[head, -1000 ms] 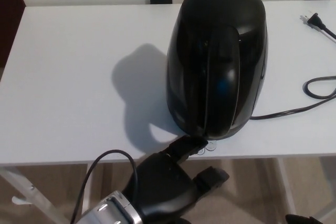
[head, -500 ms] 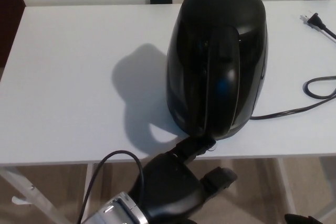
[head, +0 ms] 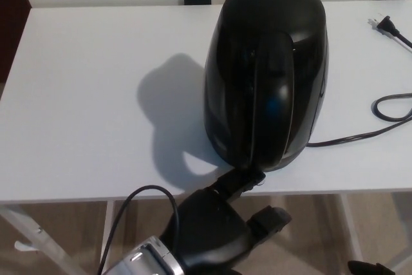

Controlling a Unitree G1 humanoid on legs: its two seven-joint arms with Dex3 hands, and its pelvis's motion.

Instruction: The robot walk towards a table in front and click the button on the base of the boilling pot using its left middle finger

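To the right since a second ago, the left hand (head: 209, 227) holds nothing, one finger (head: 241, 181) touching the kettle (head: 267, 69) base on the table (head: 84, 114); no readable writing.

left robot hand (head: 212, 230) | nudged right since 1 s ago | finger (head: 241, 181) now at pot (head: 267, 72) base

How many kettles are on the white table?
1. The black kettle stands on the white table, right of its middle and near the front edge, with the robot's left hand reaching to its base.
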